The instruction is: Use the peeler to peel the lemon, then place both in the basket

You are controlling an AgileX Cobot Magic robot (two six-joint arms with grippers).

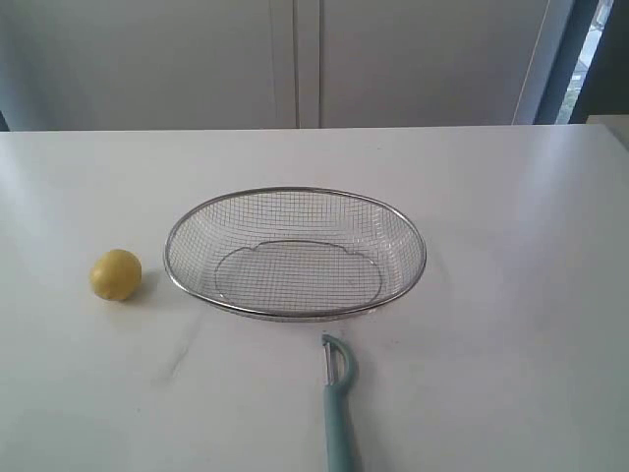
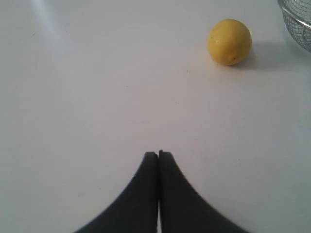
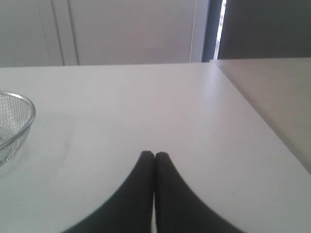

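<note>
Lying nearest in the exterior view, the peeler (image 1: pixel 339 413) rests flat on the white bench (image 1: pixel 511 295), its teal handle running off the lower edge of the picture and its metal blade head pointing at the basket (image 1: pixel 169 258), just short of the rim. The basket sits empty at mid-bench, and the lemon (image 1: pixel 116 274) stands alone beside it on the left-arm side, apart from the rim. Neither arm shows in that view. Each wrist view shows its own claw, the left claw (image 2: pixel 158 154) and the right claw (image 3: pixel 154 154), with the jaws pressed together, gripping nothing and hovering over bare bench. Nothing of the task looks begun. The likely troubles come from shape. The lemon is round and free to roll, so a claw that meets it off-centre could knock it away or against the wire. The peeler is slim and low, so fingers may skid over it or shove its head under the basket rim rather than lift it. Both claws must open first, or they will only push things about. Beyond the bench stand pale cabinet doors.
</note>
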